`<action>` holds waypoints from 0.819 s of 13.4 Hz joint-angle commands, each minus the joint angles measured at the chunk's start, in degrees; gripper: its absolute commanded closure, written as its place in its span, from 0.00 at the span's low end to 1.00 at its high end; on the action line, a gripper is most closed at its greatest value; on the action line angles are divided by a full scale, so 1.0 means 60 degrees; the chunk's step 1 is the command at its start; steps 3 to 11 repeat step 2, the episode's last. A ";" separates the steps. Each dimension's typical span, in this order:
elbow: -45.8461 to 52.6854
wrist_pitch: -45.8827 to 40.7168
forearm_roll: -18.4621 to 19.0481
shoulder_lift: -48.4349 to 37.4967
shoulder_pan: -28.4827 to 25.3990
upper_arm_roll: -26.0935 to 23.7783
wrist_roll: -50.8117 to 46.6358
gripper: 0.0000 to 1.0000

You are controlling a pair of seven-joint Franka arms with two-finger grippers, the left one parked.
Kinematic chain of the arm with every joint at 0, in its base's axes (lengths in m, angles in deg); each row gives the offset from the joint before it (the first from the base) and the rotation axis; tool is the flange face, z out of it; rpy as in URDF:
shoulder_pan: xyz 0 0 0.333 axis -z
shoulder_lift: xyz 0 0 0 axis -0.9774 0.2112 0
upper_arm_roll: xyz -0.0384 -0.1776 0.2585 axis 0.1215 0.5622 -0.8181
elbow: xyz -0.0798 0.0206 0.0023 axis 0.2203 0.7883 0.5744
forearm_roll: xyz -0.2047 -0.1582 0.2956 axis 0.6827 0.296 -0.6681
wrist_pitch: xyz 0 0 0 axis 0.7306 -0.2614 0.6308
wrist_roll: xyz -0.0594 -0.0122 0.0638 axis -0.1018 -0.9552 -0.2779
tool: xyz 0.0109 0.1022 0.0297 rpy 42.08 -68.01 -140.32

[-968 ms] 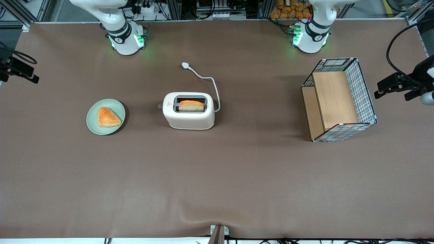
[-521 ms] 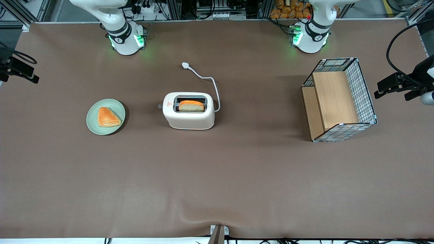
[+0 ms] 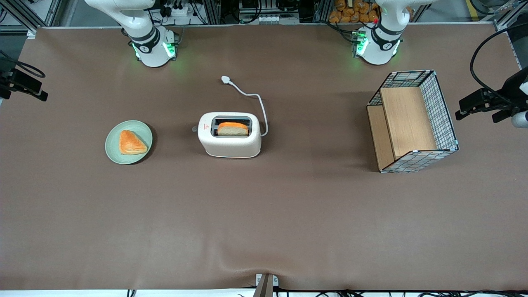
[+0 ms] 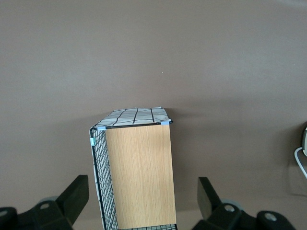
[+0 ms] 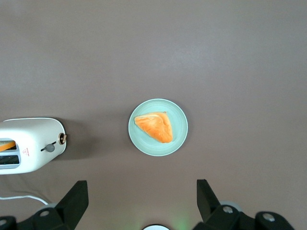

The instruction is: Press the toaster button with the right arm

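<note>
While toaster (image 3: 229,135) sits unmoved, end effector (image 5: 144,201) stays high — fingers spread

Brown tabletop (image 3: 288,214) and the things standing on it

A cream-white two-slot toaster (image 3: 229,142) stands near the middle, its white cord (image 3: 251,99) lying on the cloth. A pale green round plate (image 3: 113,150) lies beside it toward the working arm's end; a wire-mesh basket with wooden boards (image 3: 412,121) stands toward the parked arm's end. The gripper (image 5: 141,203) hangs open above the plate.

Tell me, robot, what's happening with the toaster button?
Gripper open, high above plate. Button on toaster untouched. Nothing blocking.
</note>
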 commanded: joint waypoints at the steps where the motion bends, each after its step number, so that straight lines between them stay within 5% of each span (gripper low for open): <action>1: 0.0101 -0.0133 0.0231 -0.0037 -0.0062 -0.0022 0.0034 0.00; 11: 0.0101 -0.0133 0.0231 -0.0037 -0.0062 -0.0022 0.0034 0.00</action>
